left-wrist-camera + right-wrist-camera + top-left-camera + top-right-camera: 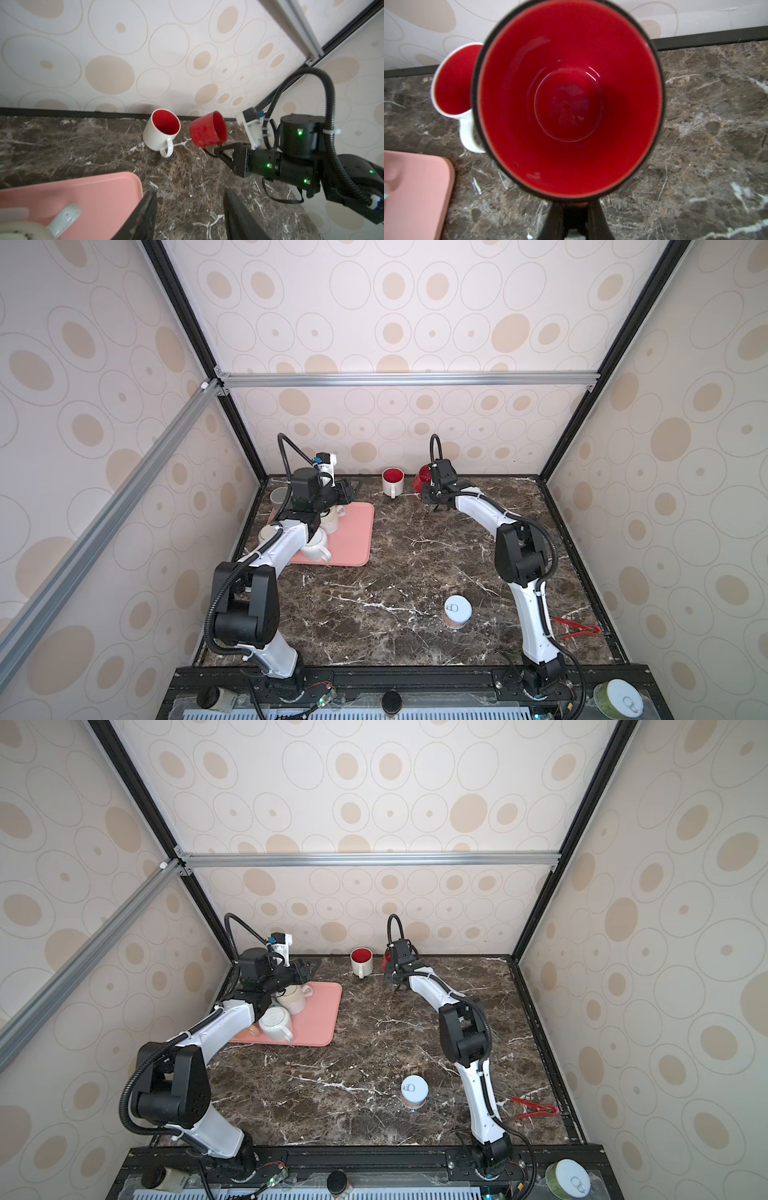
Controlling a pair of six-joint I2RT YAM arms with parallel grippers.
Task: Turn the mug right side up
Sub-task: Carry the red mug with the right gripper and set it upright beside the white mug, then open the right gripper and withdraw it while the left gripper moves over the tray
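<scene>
- tray: pink, at the table's far left; cream mugs are set on it.
- left gripper: held over the tray's far edge, jaws parted, nothing gripped.
- white mug: red inside, stood upright by the back wall, just beside the red mug.
- red mug: at back centre, tipped well over, long axis near level, mouth turned toward the right gripper, by which its lower side is clamped, jaws almost closed.
- can: upright, front centre, well apart.
- tongs: red, laid at the right edge.

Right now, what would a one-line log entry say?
right end effector: shut on tilted red mug | left end effector: open, empty, by pink tray
</scene>
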